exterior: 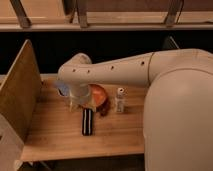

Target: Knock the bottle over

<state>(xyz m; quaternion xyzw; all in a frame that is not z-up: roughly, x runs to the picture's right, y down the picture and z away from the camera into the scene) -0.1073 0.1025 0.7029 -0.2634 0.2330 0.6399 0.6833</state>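
The bottle (120,100) stands upright on the wooden table (55,135), near the middle of its back half and just in front of the arm (115,69) that stretches across from the right. It is a small clear plastic bottle with a white cap and a pale label; what is inside cannot be made out, and no writing on the label can be read.

Left of it sits the orange bowl (98,93), wider than the bottle and partly hidden behind the arm's pale wrist. Its inside shows only orange, so whether it holds anything I cannot tell. A reddish-brown thing (105,108) lies at the bowl's front edge, between bowl and bottle; it may be a small snack packet, though the view is too poor to be sure. The grey-blue cup (62,90) peeks out at the far left of the wrist, mostly covered, its contents out of sight.

The gripper (87,131) hangs from the wrist over the table, left of the bottle and apart from it. Its two pale fingers (84,122) stand well apart, with nothing pinched.

A wooden panel (20,90) stands upright along the table's left side
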